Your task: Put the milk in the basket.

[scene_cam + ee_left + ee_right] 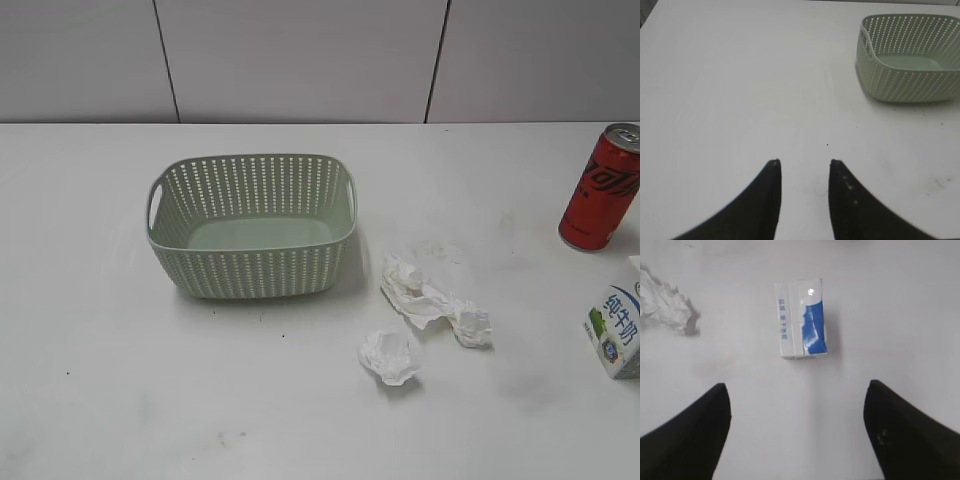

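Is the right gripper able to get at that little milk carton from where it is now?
Probably yes. The right gripper is open wide, and the milk stands just ahead of it on bare table, with the crumpled paper off to one side.

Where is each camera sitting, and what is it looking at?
Exterior view: in front of the table, looking down at a slant at the basket, milk and soda can; no robot parts show.
Left wrist view: on the left arm, looking past the left end effector to the basket.
Right wrist view: on the right arm, looking down over the open right end effector at the milk.
Shared: the exterior and right wrist views both show the milk.
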Action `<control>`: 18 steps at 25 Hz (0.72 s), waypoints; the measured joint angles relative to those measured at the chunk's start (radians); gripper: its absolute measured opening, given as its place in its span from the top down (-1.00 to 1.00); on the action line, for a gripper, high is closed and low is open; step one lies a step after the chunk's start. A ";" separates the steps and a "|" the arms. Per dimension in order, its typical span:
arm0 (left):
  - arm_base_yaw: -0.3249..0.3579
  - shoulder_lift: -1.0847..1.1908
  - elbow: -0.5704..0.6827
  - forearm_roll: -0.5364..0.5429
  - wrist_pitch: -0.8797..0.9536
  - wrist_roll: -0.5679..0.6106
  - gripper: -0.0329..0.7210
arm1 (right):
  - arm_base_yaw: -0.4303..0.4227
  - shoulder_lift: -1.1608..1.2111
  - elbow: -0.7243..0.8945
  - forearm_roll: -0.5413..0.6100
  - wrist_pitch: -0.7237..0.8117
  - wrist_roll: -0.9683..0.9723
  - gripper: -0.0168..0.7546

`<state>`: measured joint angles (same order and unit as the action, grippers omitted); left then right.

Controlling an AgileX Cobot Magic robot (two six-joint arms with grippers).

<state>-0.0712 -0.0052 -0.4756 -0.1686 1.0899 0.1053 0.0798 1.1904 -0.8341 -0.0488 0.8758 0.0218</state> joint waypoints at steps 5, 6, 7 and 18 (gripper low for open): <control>0.000 0.000 0.000 0.000 0.000 0.000 0.29 | 0.000 0.171 -0.059 -0.001 -0.006 -0.011 -0.77; 0.000 0.000 0.000 0.000 0.000 0.000 0.29 | 0.000 0.194 -0.061 -0.001 -0.007 -0.012 -0.77; 0.000 0.000 0.000 0.000 0.000 0.000 0.29 | 0.000 0.219 -0.063 -0.002 -0.010 -0.012 -0.77; 0.000 0.000 0.000 0.000 0.000 0.000 0.29 | 0.000 0.392 -0.064 -0.035 -0.060 -0.014 -0.68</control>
<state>-0.0712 -0.0052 -0.4756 -0.1686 1.0899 0.1053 0.0798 1.5826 -0.8982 -0.0842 0.8156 0.0077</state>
